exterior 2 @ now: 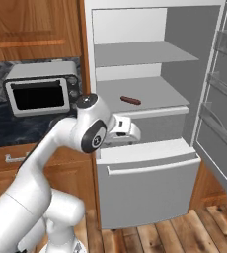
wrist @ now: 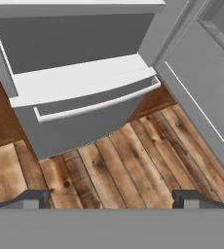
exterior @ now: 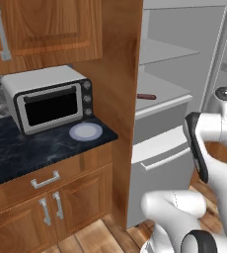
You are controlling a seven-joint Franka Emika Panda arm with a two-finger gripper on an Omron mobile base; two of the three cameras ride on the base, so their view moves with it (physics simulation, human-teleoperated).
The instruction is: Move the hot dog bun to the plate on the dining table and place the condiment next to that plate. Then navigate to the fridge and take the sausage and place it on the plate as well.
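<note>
Wood plank floor (wrist: pixel 133 160); wooden cabinets (exterior: pixel 46 24); black marbled counter (exterior: pixel 17 148); toaster oven (exterior: pixel 49 99).

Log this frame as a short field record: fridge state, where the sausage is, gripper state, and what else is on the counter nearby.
fridge: fridge upper door swung open, white shelves exposed
sausage: sausage lying on the lower inner shelf, untouched
gripper: gripper open, nothing between the fingers, pointed down at the wood floor in front of the fridge drawer
counter: toaster oven with a pale blue-grey plate in front of it
step: sausage not yet picked
</note>
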